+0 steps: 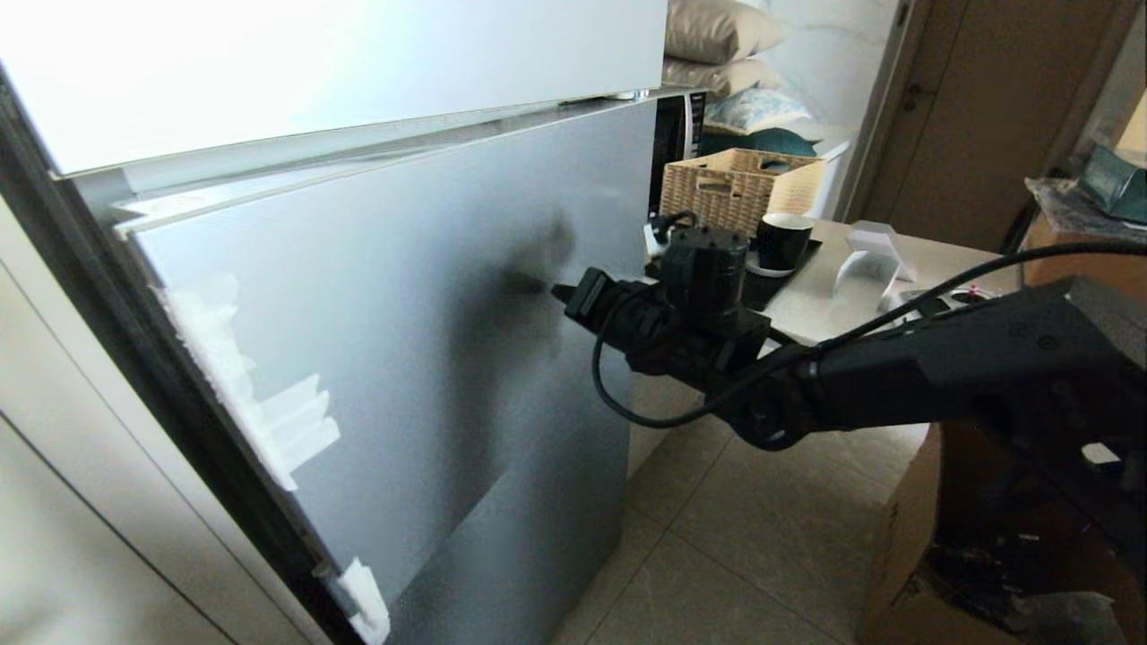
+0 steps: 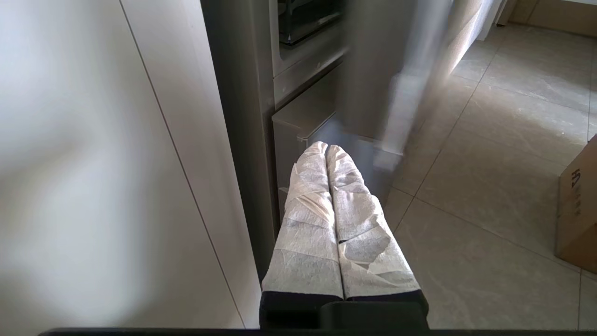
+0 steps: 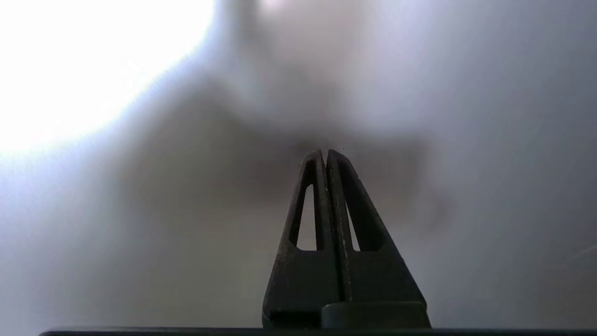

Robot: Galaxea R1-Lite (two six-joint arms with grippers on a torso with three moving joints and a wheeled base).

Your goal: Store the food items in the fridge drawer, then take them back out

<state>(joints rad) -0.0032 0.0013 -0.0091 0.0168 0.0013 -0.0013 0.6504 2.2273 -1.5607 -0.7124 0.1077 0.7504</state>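
The food items are out of view; a grey fridge door (image 1: 403,313) fills the head view, with white foam scraps along its left edge. My right gripper (image 1: 563,292) reaches in from the right with its tips at or just off the door's face. Its black fingers (image 3: 312,196) are shut with nothing between them, against the blurred grey door. My left gripper (image 2: 326,147) hangs low beside the fridge's bottom corner. Its fingers (image 2: 308,210) are wrapped in white tape, pressed together and empty. The door edge (image 2: 396,93) is smeared in the left wrist view.
A table at the back right carries a wicker basket (image 1: 739,184) and a black cup (image 1: 784,240). A cardboard box (image 1: 905,537) stands on the tiled floor (image 1: 762,520) under my right arm. A white cabinet panel (image 2: 93,163) runs along the fridge's left.
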